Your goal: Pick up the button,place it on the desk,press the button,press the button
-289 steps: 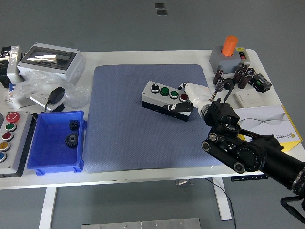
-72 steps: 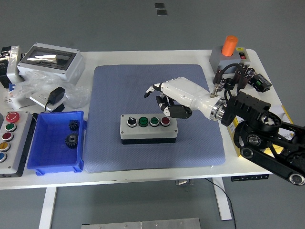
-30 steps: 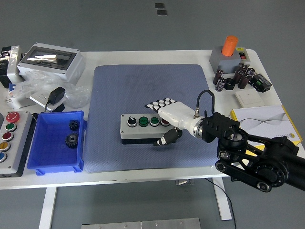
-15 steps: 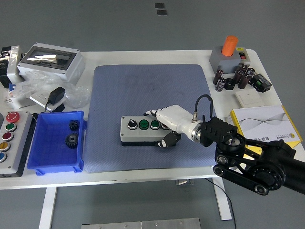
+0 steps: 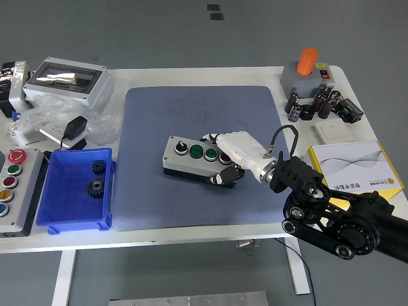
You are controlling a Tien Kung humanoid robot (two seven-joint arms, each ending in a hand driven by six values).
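Note:
A grey button box [image 5: 189, 157] with a black base lies on the blue mat [image 5: 159, 121], slightly left of its middle and turned a little askew. On top it has a black selector knob, two green buttons and a red button [image 5: 224, 157] at its right end. My right hand [image 5: 227, 159], white with black fingertips, comes in from the lower right and is shut on the box's right end. The thumb [image 5: 225, 176] presses on the front side and the fingers [image 5: 209, 137] curl over the back edge. My left arm does not show.
A blue bin [image 5: 58, 205] holding two black gears sits at the left, beside a panel of coloured buttons [image 5: 11, 182]. A grey enclosure [image 5: 67, 80], plastic bags and a black adapter [image 5: 75, 127] are at the back left. An orange-topped device [image 5: 306, 71], capacitors [image 5: 317, 102] and a booklet [image 5: 354, 164] stand at the right.
The button box has turned clockwise in my right hand's grasp. The hand has followed it, its thumb staying on the front.

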